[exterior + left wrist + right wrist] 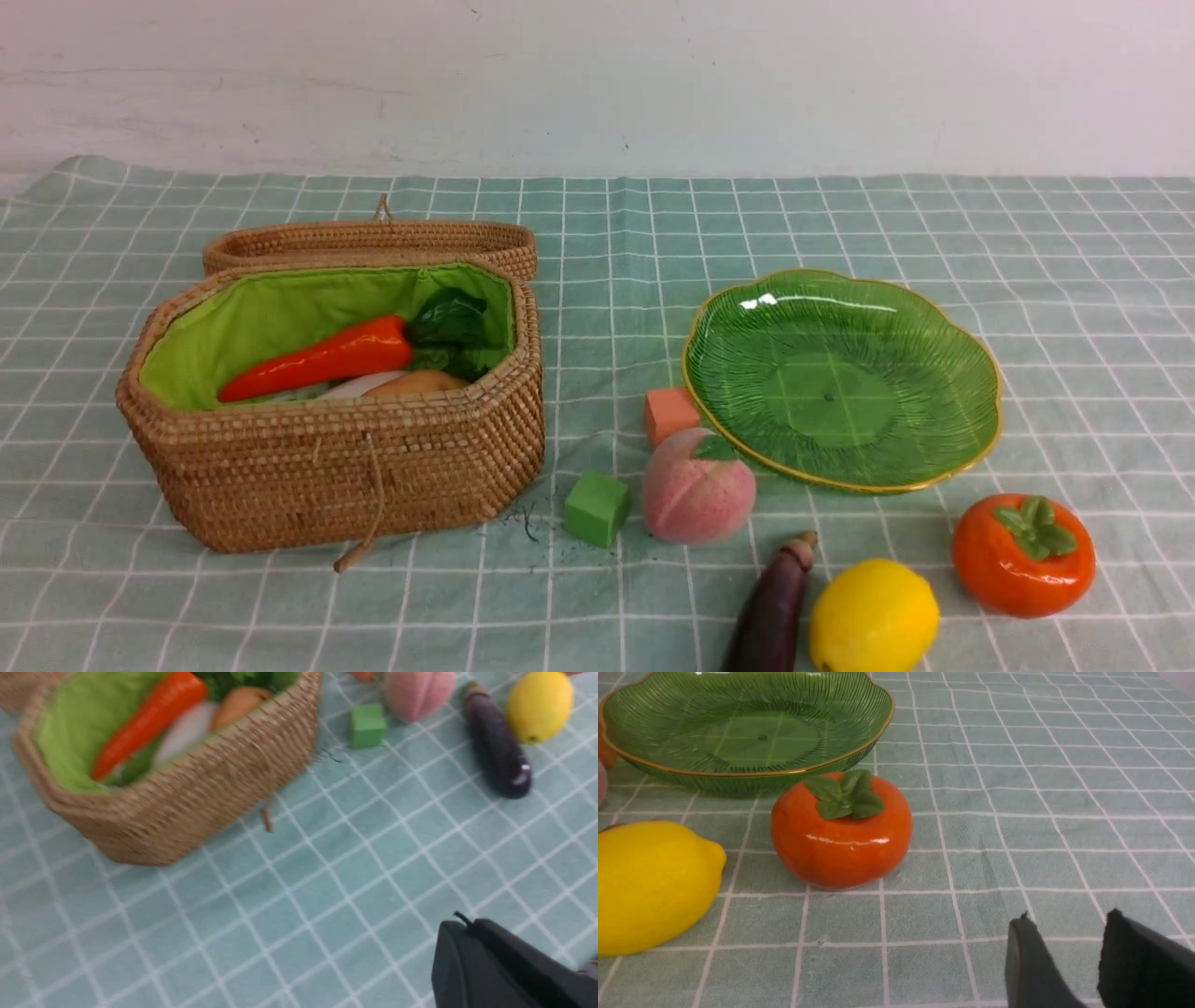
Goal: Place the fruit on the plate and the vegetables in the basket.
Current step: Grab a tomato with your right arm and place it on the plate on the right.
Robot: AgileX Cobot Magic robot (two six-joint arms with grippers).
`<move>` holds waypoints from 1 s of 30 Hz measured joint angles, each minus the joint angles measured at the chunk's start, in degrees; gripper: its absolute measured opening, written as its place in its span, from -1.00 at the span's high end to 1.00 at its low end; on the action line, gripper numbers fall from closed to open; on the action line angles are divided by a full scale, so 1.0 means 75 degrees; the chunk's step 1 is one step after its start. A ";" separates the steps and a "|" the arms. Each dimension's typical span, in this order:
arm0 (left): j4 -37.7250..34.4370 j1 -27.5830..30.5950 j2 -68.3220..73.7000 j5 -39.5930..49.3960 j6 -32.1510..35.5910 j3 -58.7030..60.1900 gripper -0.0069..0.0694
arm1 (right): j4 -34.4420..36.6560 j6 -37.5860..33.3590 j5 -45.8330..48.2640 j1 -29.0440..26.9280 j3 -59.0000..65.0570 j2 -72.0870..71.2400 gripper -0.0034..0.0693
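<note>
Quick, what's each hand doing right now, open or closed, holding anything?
Left hand: closed, holding nothing.
Right hand: open, holding nothing.

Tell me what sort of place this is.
Probably a staged tabletop for robot trials, not a real kitchen: a checked green cloth against a bare white wall, toy produce such as the lemon and persimmon, and a green cube and orange cube between the wicker basket and the glass plate.

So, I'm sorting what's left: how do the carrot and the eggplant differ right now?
The carrot is orange-red; the eggplant is dark purple. The carrot lies inside the basket; the eggplant lies on the cloth outside it, beside the lemon. Both are long, glossy toy vegetables.
</note>
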 joint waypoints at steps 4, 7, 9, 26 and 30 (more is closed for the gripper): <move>-0.0307 0.0000 -0.0132 0.0000 -0.0145 0.0066 0.85 | 0.0000 0.0000 0.0000 0.0000 0.0000 0.0000 0.24; -0.0348 0.0000 -0.0132 0.0000 -0.0188 0.0072 0.85 | 0.0000 0.0000 0.0000 0.0000 0.0000 0.0000 0.24; -0.0348 0.0000 -0.0132 0.0000 -0.0194 0.0072 0.85 | 0.0000 0.0000 0.0000 0.0000 0.0000 0.0000 0.24; 0.1549 0.0000 -0.0159 -0.1882 -0.1171 0.0321 0.85 | 0.0000 0.0000 0.0000 0.0000 0.0000 0.0000 0.24; 0.2456 0.0000 -0.0419 -0.2764 -0.2148 0.0756 0.85 | 0.0000 0.0000 0.0000 0.0000 0.0000 0.0000 0.24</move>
